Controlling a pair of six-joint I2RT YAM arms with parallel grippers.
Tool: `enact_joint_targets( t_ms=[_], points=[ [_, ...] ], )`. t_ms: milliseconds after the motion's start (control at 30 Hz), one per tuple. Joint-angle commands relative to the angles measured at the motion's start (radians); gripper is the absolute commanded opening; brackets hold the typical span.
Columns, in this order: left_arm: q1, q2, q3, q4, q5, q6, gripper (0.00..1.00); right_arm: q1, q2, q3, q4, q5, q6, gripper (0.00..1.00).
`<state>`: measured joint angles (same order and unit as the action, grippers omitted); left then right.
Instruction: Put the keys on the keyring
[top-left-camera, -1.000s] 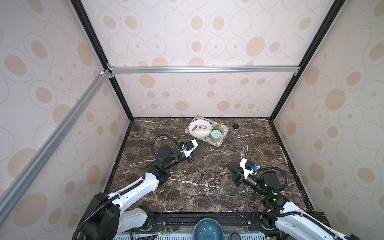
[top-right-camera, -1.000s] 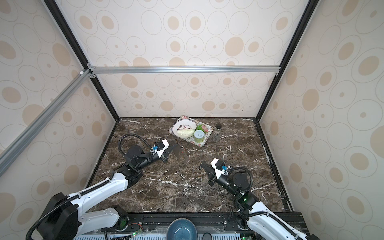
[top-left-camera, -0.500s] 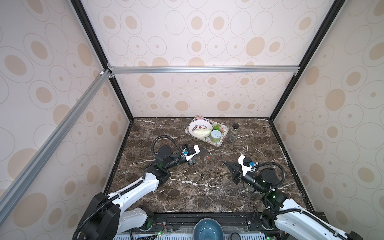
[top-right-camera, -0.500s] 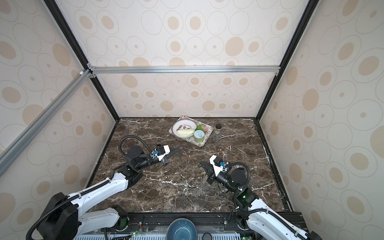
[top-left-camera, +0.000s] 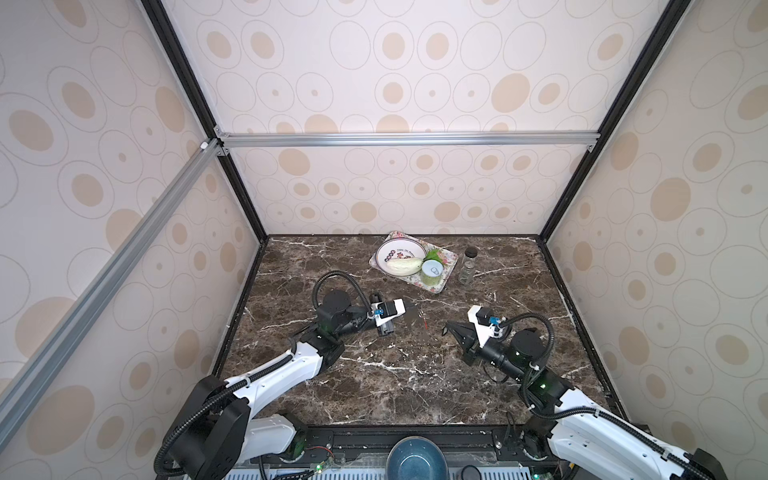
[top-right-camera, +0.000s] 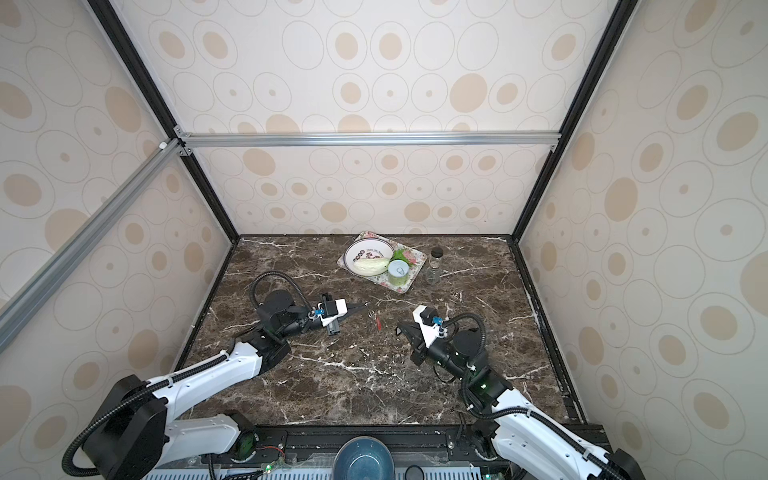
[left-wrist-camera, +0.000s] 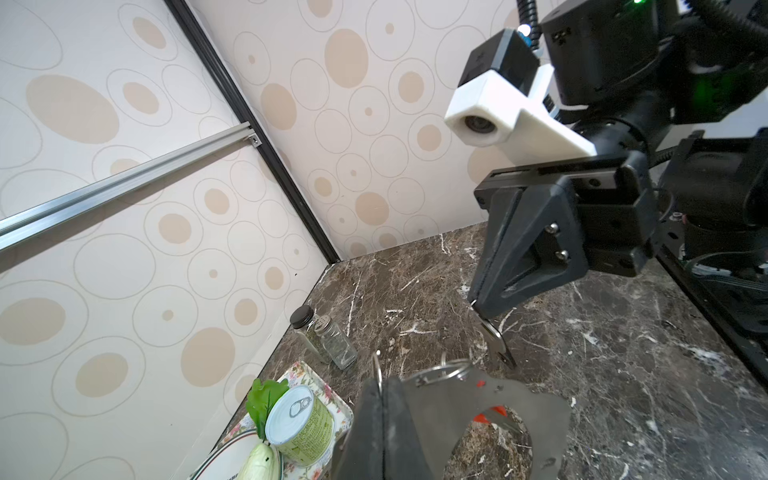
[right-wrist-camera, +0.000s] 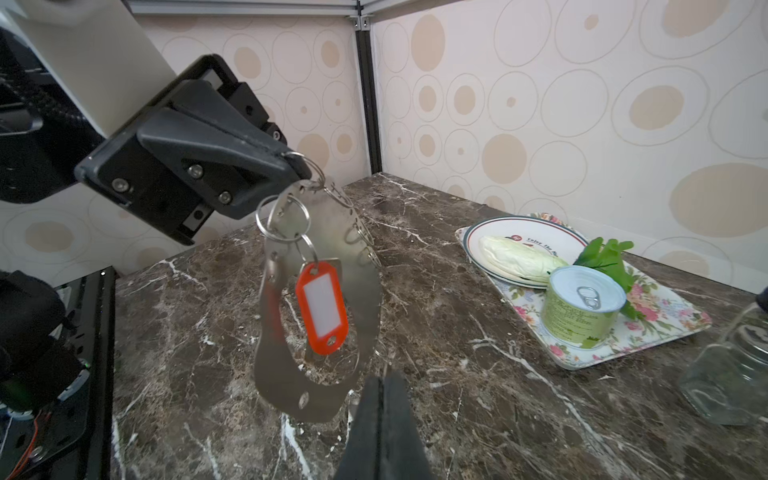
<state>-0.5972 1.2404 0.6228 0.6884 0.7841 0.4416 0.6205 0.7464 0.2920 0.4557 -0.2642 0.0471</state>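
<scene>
Left gripper (right-wrist-camera: 297, 164) clamps keyring (right-wrist-camera: 282, 386); right gripper (left-wrist-camera: 478, 305) pinches key (left-wrist-camera: 496, 347). Tray (right-wrist-camera: 665, 316) holds plate (right-wrist-camera: 540, 237), can (right-wrist-camera: 582, 307).

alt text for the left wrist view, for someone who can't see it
The right end effector is shut on a small metal key, close to the flat grey keyring held by the left end effector. A red tag shows through the keyring's hole; a can on a floral tray and a glass shaker stand farther off.

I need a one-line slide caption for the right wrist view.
Left gripper holds the keyring, red-tagged key hanging from it.
</scene>
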Motion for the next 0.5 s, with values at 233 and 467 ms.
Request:
enact_joint_targets(
  t_ms=[233, 467],
  points=[
    [-0.019, 0.004, 0.017, -0.064, 0.094, 0.218, 0.00, -0.004, 0.024, 0.035, 0.027, -0.123, -0.043, 0.00],
    [-0.043, 0.018, 0.043, -0.166, 0.117, 0.319, 0.00, -0.002, -0.034, 0.032, 0.020, -0.127, -0.038, 0.00]
  ],
)
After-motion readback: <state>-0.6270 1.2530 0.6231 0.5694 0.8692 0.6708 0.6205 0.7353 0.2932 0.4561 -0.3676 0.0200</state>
